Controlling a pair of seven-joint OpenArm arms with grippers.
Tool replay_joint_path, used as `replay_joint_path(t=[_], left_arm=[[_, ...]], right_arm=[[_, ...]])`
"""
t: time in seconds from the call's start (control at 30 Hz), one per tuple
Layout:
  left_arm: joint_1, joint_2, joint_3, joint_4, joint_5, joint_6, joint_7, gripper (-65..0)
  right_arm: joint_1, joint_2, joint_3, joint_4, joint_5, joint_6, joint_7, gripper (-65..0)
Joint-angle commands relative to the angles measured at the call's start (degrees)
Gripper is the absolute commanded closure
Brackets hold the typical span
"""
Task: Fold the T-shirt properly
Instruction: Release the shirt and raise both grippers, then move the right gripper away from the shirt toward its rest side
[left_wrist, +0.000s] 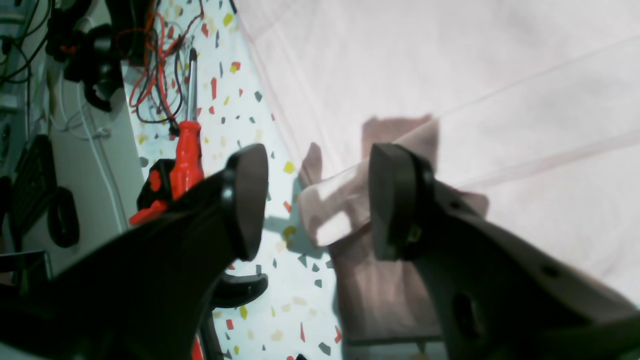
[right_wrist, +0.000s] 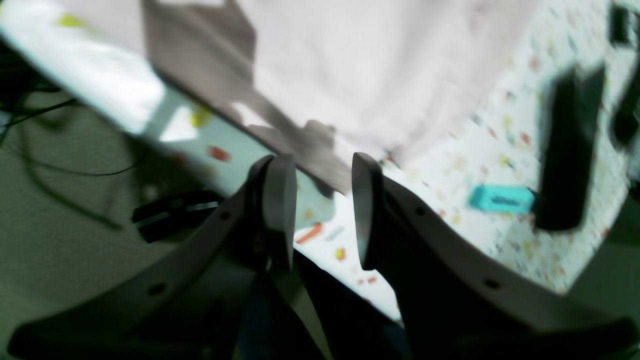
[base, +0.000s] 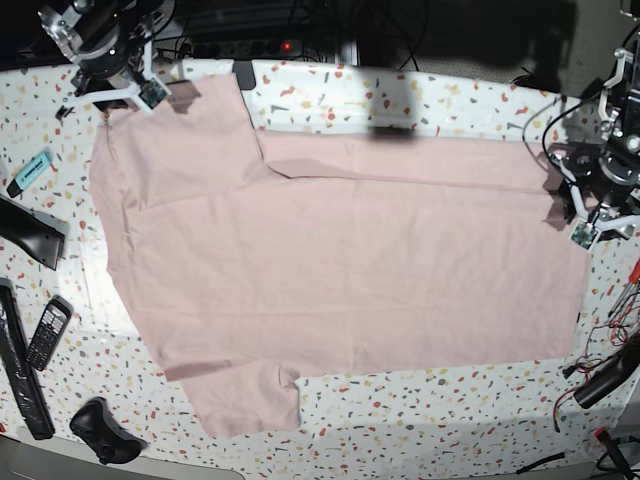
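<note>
Spread flat and plain side up across most of the terrazzo-speckled desk (base: 420, 400): the T-shirt (base: 340, 290), pale pink, one sleeve toward the near edge, the other toward the far left corner in the base view. Parked above the shirt's right-hand edge in that view, the left claw (left_wrist: 317, 200), jaws partly open with nothing between them; seen only from the left wrist camera, a small raised fold of pink cloth just under the gap, and beside it a red-handled screwdriver (left_wrist: 186, 155) and a tangle of red and black wires (left_wrist: 160, 65). At the far left corner, over the shirt's sleeve edge, the right claw (right_wrist: 322, 210), jaws partly apart and gripping nothing. Visible from the right wrist camera though blurred, a teal eraser-like block (right_wrist: 500, 198) next to a long black bar (right_wrist: 567, 150) on bare desk. Shown by the base view alone: a dark phone handset (base: 47, 332) and a black controller (base: 100, 430) near the left front. Dark clutter of cables behind the far edge.
</note>
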Motion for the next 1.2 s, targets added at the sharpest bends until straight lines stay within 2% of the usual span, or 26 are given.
replay_joint_path(t=[0.0,0.17,0.23,0.33,0.43,0.63,0.9,0.97,1.17], left_arm=[[-0.7,-1.1,-0.5,1.0,0.2,0.9,-0.7,-30.7],[-0.7,-1.1,-0.5,1.0,0.2,0.9,-0.7,-30.7],[-0.7,-1.1,-0.5,1.0,0.2,0.9,-0.7,-30.7],[-0.7,-1.1,-0.5,1.0,0.2,0.9,-0.7,-30.7],[-0.7,-1.1,-0.5,1.0,0.2,0.9,-0.7,-30.7],[-0.7,-1.1,-0.5,1.0,0.2,0.9,-0.5,-30.7],[-0.7,-1.1,-0.5,1.0,0.2,0.9,-0.5,-30.7],[-0.7,-1.1,-0.5,1.0,0.2,0.9,-0.5,-30.7],[-0.7,-1.1,-0.5,1.0,0.2,0.9,-0.5,-30.7]], right_arm=[[-0.2,0.7,0.4,0.3,-0.2,0.5,0.5,-18.7],[2.2,0.6,0.4,-3.9,-0.2,3.0,2.7,-19.2],[3.7,0.5,0.4,-4.7,0.3,4.5,3.7,-24.0],[5.4,0.5,0.4,-4.7,5.0,5.1,3.7,-29.1],[6.2,0.5,0.4,-4.7,7.8,5.1,3.6,-29.1],[6.2,0.5,0.4,-5.9,7.8,6.6,3.5,-29.1],[8.9,0.2,-1.4,-13.0,7.8,6.6,3.4,-29.0],[9.6,0.2,-2.5,-12.9,7.8,6.6,3.4,-26.9],[11.8,0.2,-5.0,-12.9,7.8,6.4,2.8,-12.8]])
